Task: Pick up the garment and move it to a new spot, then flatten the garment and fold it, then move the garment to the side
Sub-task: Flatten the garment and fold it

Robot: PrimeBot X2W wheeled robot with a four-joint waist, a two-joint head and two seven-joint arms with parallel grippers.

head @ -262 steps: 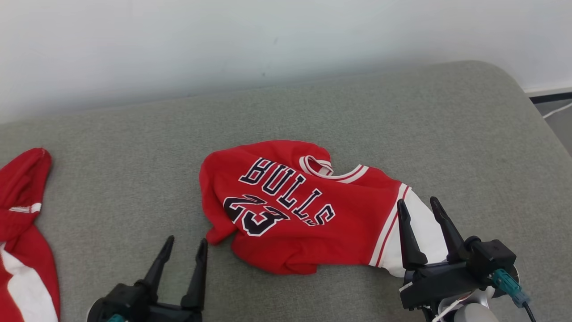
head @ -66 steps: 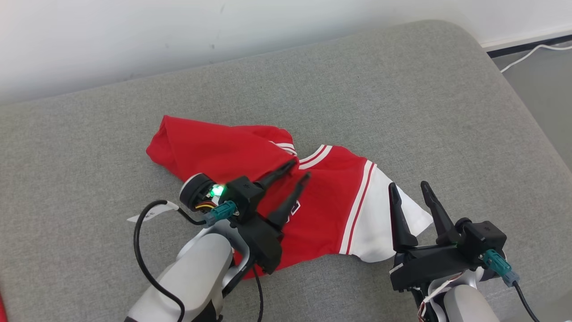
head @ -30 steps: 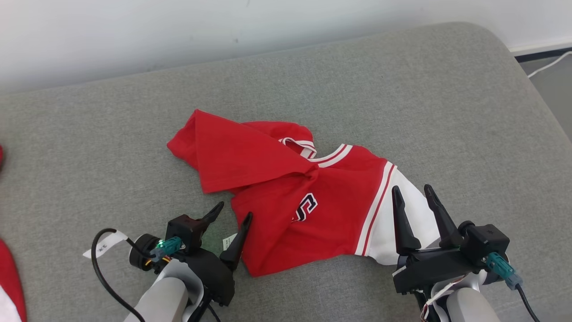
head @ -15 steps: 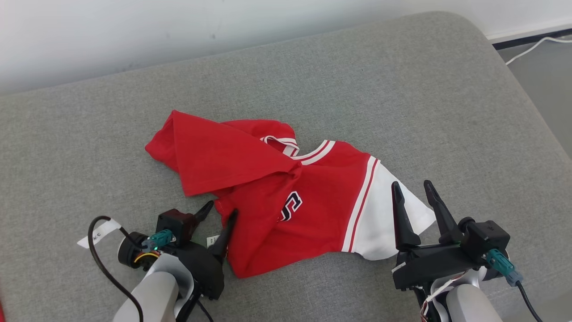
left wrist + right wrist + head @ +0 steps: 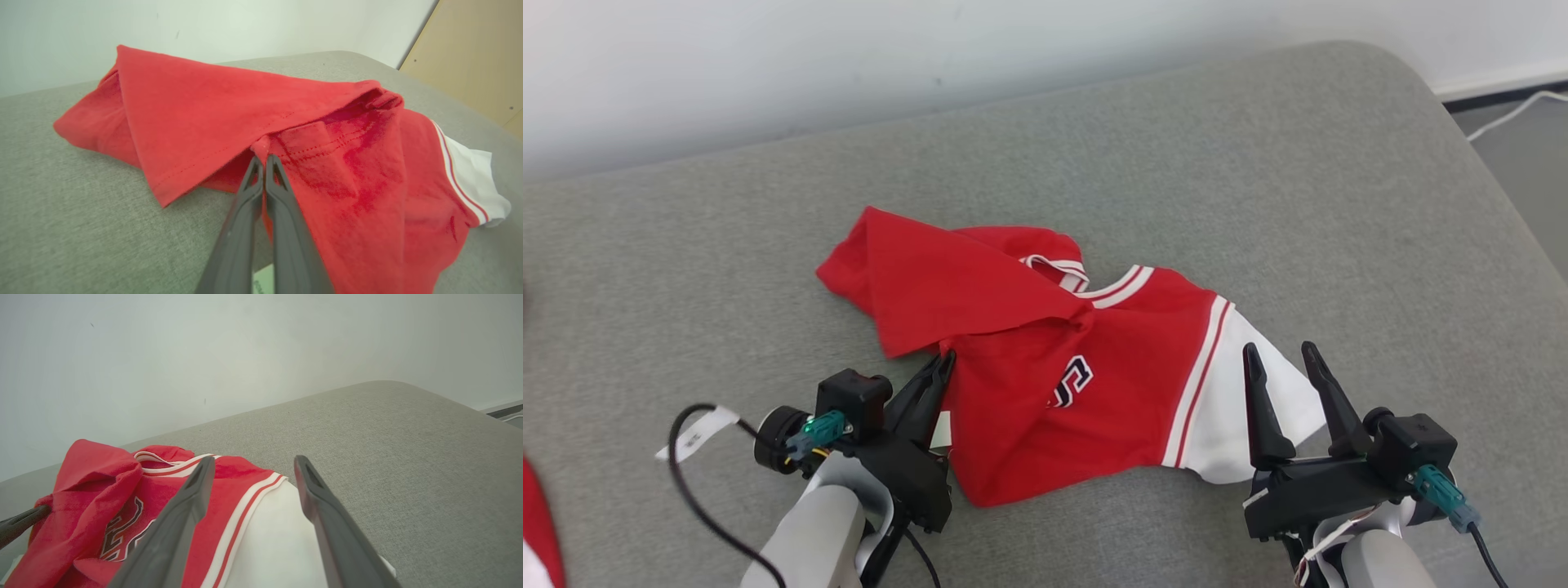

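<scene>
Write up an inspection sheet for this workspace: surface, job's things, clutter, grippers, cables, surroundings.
Surface: grey cushion, rounded far corner.
Job's things: red jersey lies crumpled, one flap folded over its front; white sleeve towards the right.
Clutter: second red-and-white garment at the lower left edge.
Grippers: left gripper shut, pinching the red jersey's hem; right gripper open by the white sleeve.
Cables: black cable with a white tag loops at the left wrist; white cable on the floor.
Surroundings: white wall; wooden panel.

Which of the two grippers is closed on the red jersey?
The left gripper, pinching a red fold of the jersey; the right gripper stands open near the white part.
</scene>
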